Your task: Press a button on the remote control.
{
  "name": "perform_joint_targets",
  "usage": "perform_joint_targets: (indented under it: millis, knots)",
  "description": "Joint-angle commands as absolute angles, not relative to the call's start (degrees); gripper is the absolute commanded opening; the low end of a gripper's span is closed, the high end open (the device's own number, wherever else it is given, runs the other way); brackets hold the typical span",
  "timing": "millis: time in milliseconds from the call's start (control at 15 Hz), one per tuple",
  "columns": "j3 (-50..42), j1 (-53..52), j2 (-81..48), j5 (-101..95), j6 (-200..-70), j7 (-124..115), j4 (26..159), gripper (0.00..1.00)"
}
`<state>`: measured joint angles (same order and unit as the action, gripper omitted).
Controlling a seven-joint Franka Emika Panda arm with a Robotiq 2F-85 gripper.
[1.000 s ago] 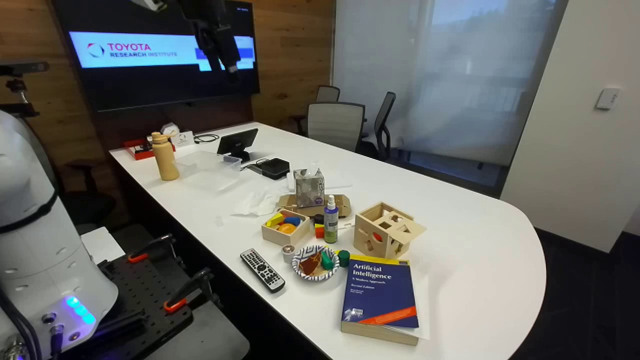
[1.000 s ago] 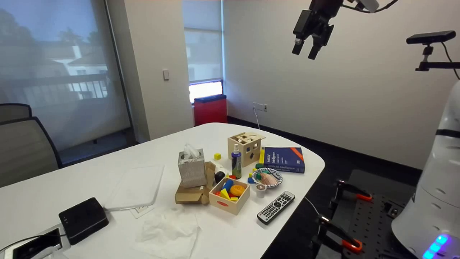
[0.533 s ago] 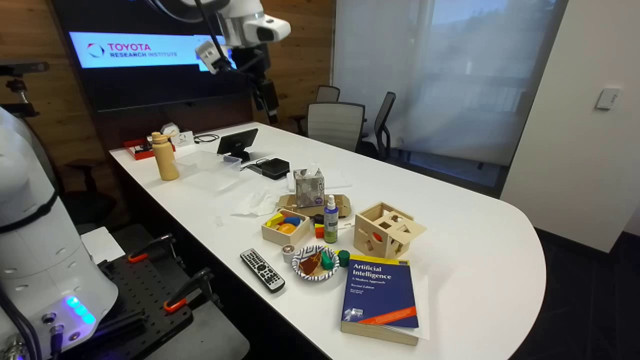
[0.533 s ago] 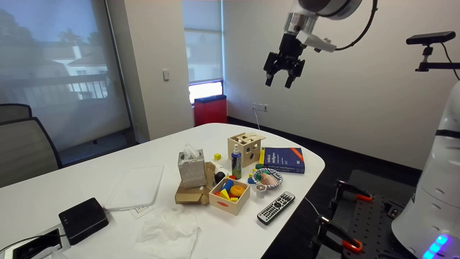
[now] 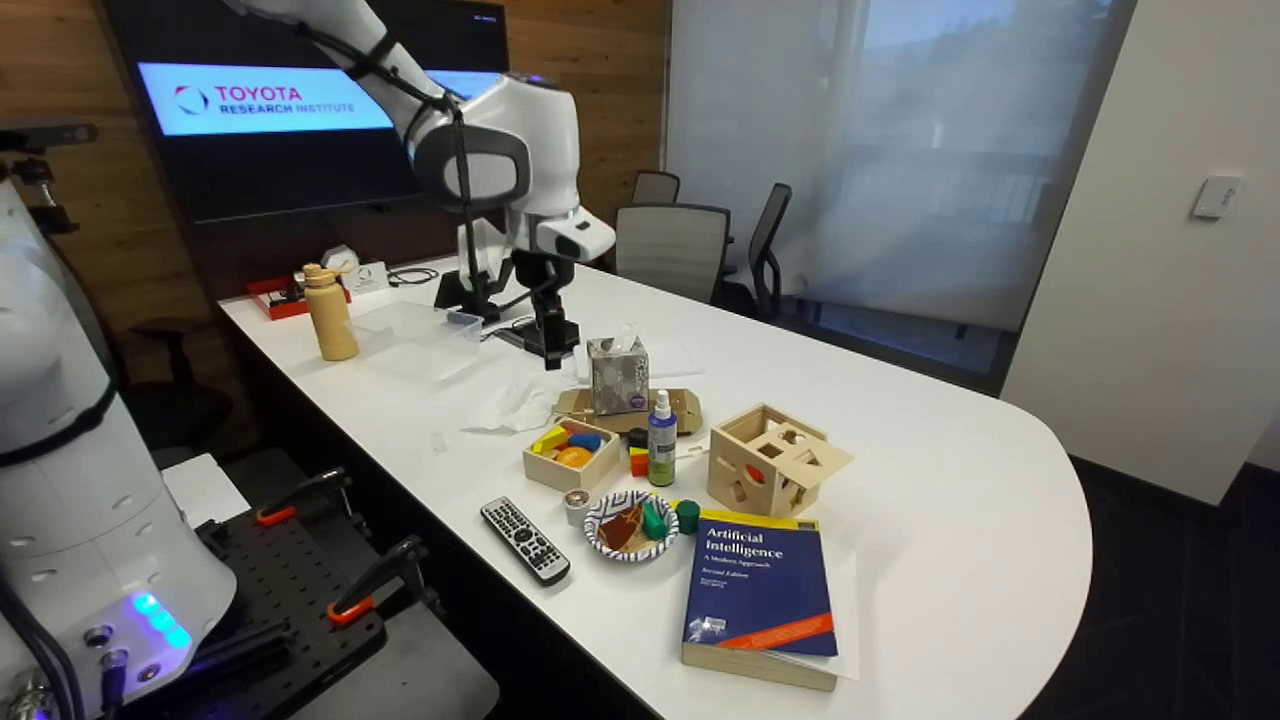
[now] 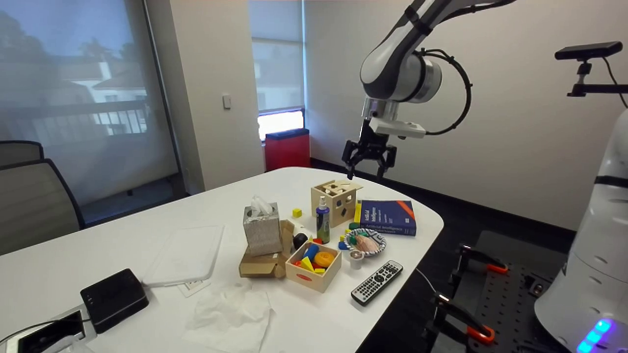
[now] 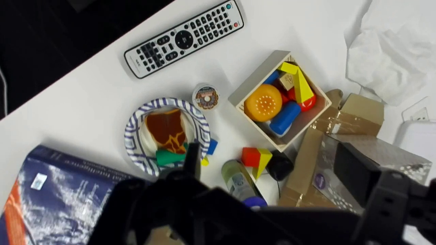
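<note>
The remote control (image 5: 525, 540) is slim, dark-edged with a light grey face and rows of small buttons. It lies flat near the table's edge, buttons up, in both exterior views (image 6: 377, 283). In the wrist view the remote control (image 7: 184, 40) shows whole at the upper left, its far end by the top edge. My gripper (image 6: 365, 175) is open, fingers down, with nothing between them, well above the table. In an exterior view my gripper (image 5: 553, 360) shows edge-on. In the wrist view my gripper's fingers (image 7: 270, 156) are apart, over the spray bottle and tissue box, away from the remote.
Near the remote stand a small cup (image 7: 206, 97), a patterned bowl (image 7: 167, 102) and a wooden box of toy blocks (image 7: 259, 73). A spray bottle (image 6: 322, 223), tissue box (image 6: 261, 230), shape-sorter cube (image 6: 333, 203) and thick blue book (image 6: 387, 218) stand farther off.
The arm has come down a long way from high above the table, and the gripper has turned to point downward. It stays open. The remote and the other table objects have not moved.
</note>
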<state>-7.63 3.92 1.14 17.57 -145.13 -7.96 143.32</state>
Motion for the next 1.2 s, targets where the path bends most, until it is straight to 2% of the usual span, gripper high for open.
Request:
perform_joint_targets:
  millis: [0,1133]
  knots:
    - [-6.45,4.39,-4.32,24.56,-148.54,-8.62,143.17,1.00]
    - [1.72,4.35,-22.20,57.03,-167.90,-7.73,147.23,1.00]
